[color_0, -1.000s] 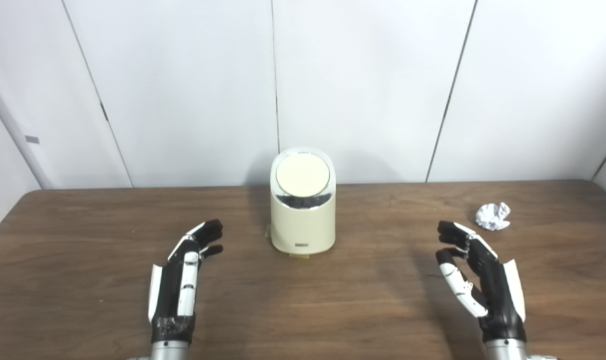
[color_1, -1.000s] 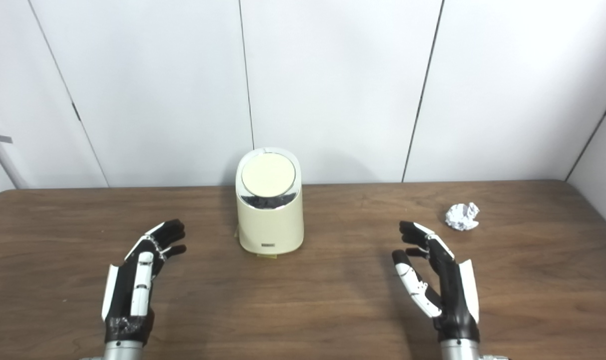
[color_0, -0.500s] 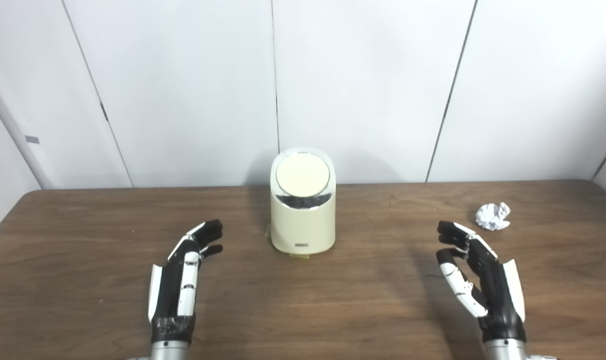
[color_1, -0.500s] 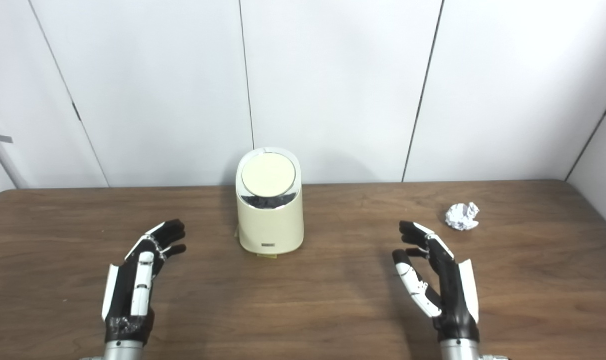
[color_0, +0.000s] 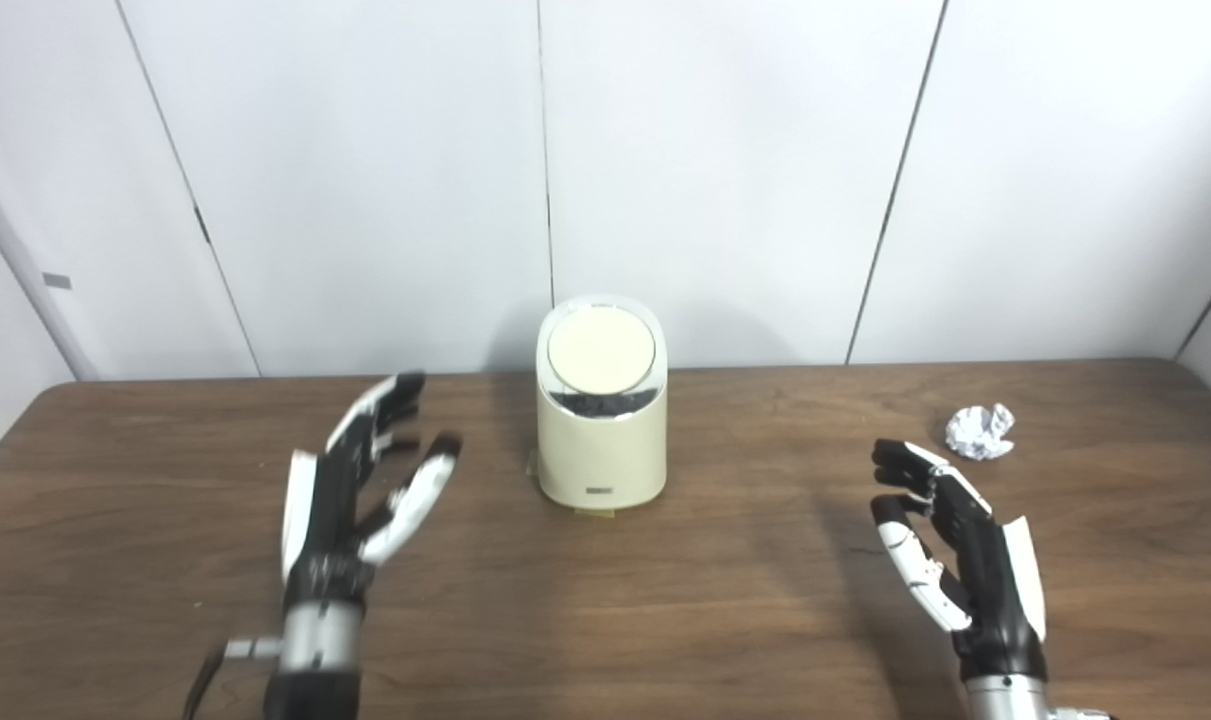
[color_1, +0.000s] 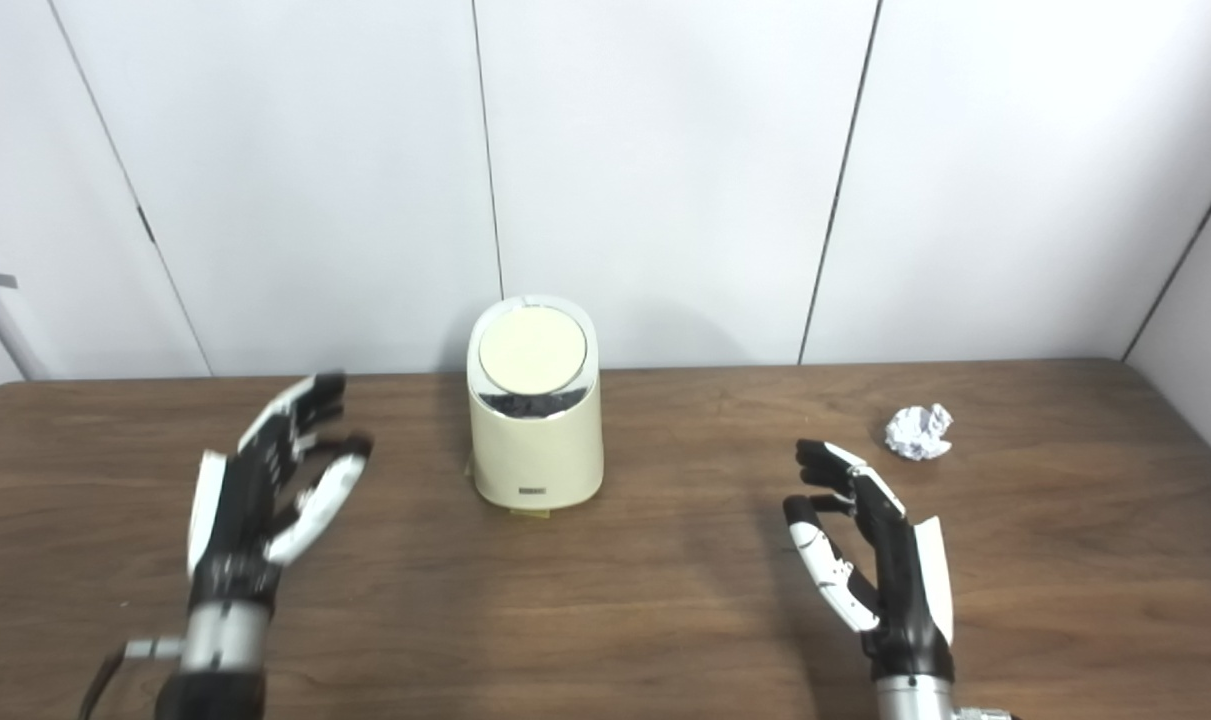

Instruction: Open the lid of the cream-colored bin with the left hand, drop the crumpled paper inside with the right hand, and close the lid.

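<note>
Left eye view: left hand (color_0: 350, 490) risen off worktop (color_0: 665, 600), fingers spread, empty, starting toward bin (color_0: 599, 410); lid (color_0: 601, 352) closed. Right hand (color_0: 950, 545) open, unmoved. Crumpled paper (color_0: 978, 431) far right.

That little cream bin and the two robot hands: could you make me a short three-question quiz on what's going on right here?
1. True or false: the lid of the cream bin is shut.
2. Which hand is nearer the crumpled paper: A) left hand, B) right hand?
3. Fill in: both hands are ____ and hold nothing.

Key: 1 true; 2 B; 3 open. The paper lies on the table, touched by neither hand.
</note>
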